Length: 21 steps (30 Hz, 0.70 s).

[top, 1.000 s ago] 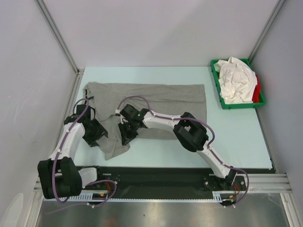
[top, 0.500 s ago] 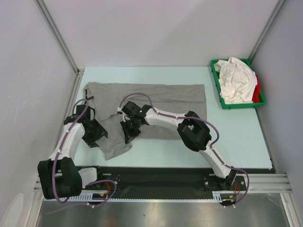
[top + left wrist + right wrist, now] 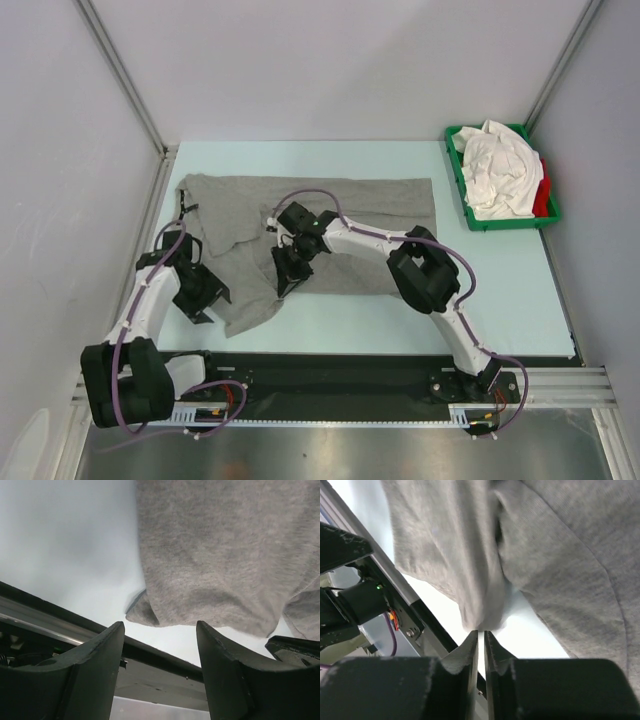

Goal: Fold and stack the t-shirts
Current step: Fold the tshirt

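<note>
A heather grey t-shirt (image 3: 350, 205) lies spread across the left and middle of the table, with a crumpled flap hanging toward the near edge. My right gripper (image 3: 288, 275) is over its near hem. In the right wrist view the right gripper (image 3: 481, 631) is shut on a bunched fold of the grey t-shirt (image 3: 570, 555). My left gripper (image 3: 205, 298) is at the shirt's near-left corner. In the left wrist view the left gripper (image 3: 160, 625) is open and empty, with the grey t-shirt (image 3: 225, 555) just beyond its tips. White t-shirts (image 3: 495, 165) and a red one (image 3: 542, 195) are piled at the far right.
A green plastic tray (image 3: 505, 225) at the far right holds the white and red shirts. The black base rail (image 3: 330, 370) runs along the near edge. Grey walls and metal posts close in the left, back and right sides.
My right gripper has moved right and back, dragging the grey shirt's near fold with it. My left gripper has drawn back toward the near edge, off the shirt.
</note>
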Motion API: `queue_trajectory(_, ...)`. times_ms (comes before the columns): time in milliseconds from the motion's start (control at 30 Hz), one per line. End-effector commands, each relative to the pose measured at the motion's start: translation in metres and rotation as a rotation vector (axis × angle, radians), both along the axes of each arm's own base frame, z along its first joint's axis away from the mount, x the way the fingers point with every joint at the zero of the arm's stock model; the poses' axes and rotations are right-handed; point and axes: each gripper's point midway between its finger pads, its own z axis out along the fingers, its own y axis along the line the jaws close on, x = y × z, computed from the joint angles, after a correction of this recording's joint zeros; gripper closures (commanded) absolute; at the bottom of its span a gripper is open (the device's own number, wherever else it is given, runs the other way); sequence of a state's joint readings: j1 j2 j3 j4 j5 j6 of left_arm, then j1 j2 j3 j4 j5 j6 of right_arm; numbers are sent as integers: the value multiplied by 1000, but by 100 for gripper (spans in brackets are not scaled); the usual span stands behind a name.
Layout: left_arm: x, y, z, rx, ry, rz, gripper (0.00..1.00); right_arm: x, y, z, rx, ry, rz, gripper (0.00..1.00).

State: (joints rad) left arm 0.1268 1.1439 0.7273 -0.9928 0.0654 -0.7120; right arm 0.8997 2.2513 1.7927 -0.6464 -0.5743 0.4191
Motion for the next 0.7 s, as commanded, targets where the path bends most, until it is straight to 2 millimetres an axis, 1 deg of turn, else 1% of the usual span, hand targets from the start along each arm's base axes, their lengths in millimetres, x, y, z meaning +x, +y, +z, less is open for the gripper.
queue_trajectory(0,-4,-4,1,-39,11,51,35,4,-4,19,44,-29,21,82)
queue_trajectory(33,-1,-3,2,-38,-1,60,35,7,-6,21,42,-55,23,76)
queue_trajectory(100,11,6,9,-15,-43,76,38,12,-10,24,36,-83,22,71)
queue_trajectory(133,16,17,10,32,-57,83,38,13,-11,27,40,-94,22,61)
queue_trajectory(167,24,23,18,55,-81,73,38,13,-10,33,54,-104,28,56)
queue_trajectory(200,26,32,17,62,-64,94,37,11,-9,36,73,-108,38,53)
queue_trajectory(233,30,38,18,71,-69,95,37,7,-7,41,101,-92,53,47)
queue_trajectory(267,36,46,23,92,-79,84,36,5,-6,48,124,-88,57,44)
queue_trajectory(300,36,57,22,122,-66,106,33,1,-6,43,134,-75,60,42)
queue_trajectory(367,40,66,17,124,-62,112,30,-6,-6,44,165,-42,69,40)
queue_trajectory(400,40,76,14,125,-62,147,30,-8,-4,46,185,-35,69,39)
queue_trajectory(433,46,82,10,122,-76,158,31,-14,-6,42,188,-7,74,39)
queue_trajectory(467,46,85,4,105,-75,155,32,-16,-5,43,197,-1,78,39)
queue_trajectory(533,51,91,-2,81,-93,161,36,-21,-2,39,210,11,87,39)
queue_trajectory(567,51,92,-10,69,-72,153,38,-25,0,39,213,16,94,39)
queue_trajectory(600,57,92,-12,59,-89,130,40,-26,2,35,213,29,95,39)
queue_trajectory(667,60,93,-20,53,-77,125,40,-27,3,32,208,42,89,40)
